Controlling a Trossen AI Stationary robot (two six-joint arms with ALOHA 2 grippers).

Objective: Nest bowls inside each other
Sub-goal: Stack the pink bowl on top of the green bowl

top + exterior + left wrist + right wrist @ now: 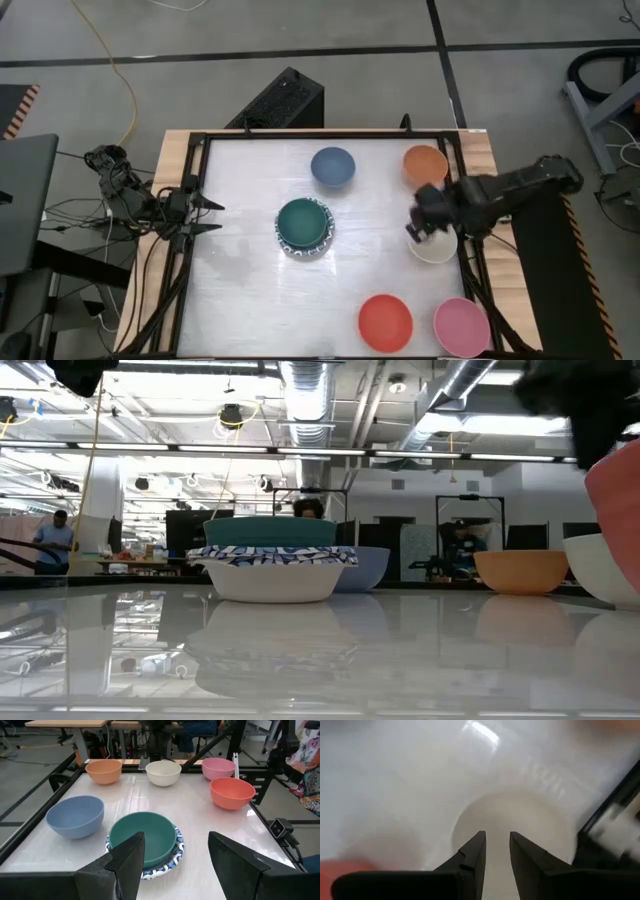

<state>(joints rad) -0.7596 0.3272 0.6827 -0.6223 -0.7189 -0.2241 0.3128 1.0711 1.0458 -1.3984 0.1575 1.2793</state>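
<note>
So my right pincer hangs half-open right over the cream bowl, nothing held; I'd straddle its rim squarely. Left pincer waits wide.

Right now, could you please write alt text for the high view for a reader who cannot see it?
Seen from above, the right claw hangs over a cream bowl at the table's right edge. A green bowl sits nested in a patterned bowl mid-table, with blue, orange, red and pink bowls apart. The left claw waits open at left.
</note>
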